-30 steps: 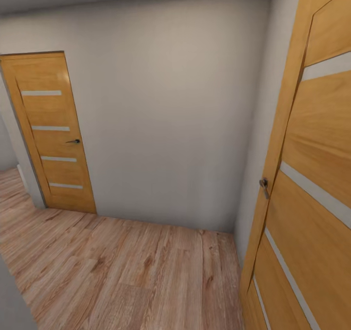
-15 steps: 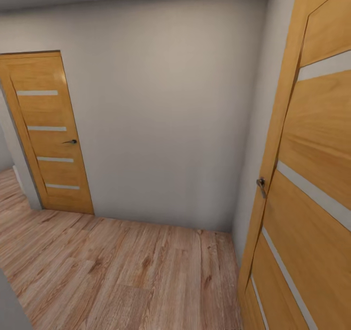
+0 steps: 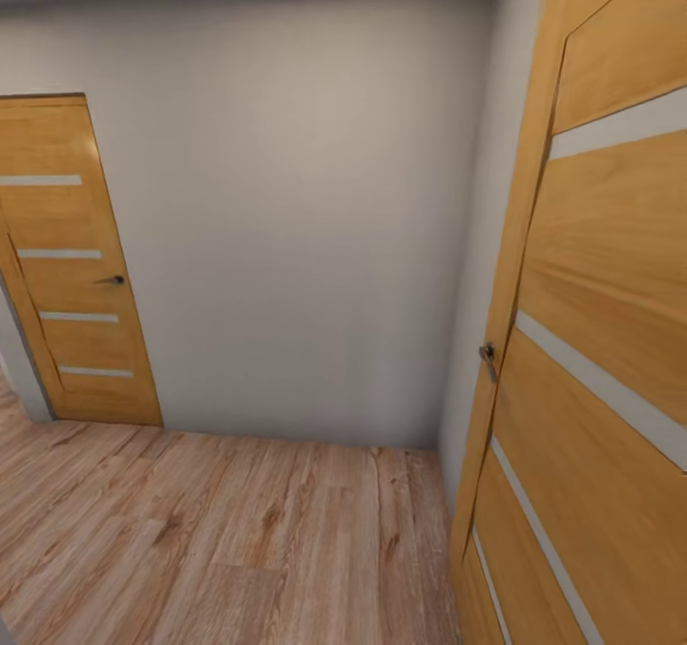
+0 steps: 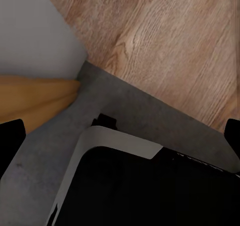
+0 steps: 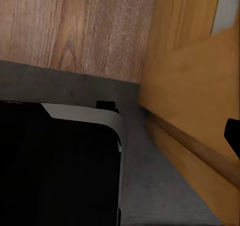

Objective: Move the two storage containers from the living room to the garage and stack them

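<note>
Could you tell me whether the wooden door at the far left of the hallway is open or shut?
Shut, it seems: the far door lies flat in its frame against the grey wall, no gap showing.

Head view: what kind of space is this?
Likely an indoor hallway: a plain grey wall, two wooden panel doors, one far left and one close right, over wood plank floor.

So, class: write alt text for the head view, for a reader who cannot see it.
A hallway corner with a plain grey wall ahead and light wood plank flooring. A closed orange wooden door stands at the left, and a second wooden door looms close at the right, its small metal handle visible.
</note>
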You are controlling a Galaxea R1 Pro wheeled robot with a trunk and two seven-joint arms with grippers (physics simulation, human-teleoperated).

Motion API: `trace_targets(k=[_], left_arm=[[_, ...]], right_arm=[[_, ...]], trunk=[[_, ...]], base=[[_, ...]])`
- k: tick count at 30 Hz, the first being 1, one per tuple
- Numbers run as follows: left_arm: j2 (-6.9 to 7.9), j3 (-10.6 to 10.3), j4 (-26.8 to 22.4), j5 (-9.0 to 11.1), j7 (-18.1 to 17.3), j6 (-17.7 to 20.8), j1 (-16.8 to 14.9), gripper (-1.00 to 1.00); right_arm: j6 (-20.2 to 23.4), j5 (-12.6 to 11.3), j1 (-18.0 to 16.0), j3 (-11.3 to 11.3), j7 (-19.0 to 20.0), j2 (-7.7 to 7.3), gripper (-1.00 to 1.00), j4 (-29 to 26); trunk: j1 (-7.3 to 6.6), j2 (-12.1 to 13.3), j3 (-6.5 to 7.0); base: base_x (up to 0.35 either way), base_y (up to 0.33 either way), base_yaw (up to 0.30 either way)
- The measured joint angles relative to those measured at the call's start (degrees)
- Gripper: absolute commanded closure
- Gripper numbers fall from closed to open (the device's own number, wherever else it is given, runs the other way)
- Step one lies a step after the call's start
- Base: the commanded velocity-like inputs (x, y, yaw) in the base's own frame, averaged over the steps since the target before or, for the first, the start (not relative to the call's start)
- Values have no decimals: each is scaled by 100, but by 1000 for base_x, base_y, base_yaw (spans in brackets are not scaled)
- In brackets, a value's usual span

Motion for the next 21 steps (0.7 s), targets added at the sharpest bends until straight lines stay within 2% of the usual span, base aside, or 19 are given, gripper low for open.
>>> trace_targets(k=[21], left_arm=[[0, 0, -4, 1, 0, -7, 0, -100]], right_arm=[[1, 27, -1, 1, 1, -32, -100, 1]], trunk=[[0, 0, 0]], base=[[0, 0, -16]])
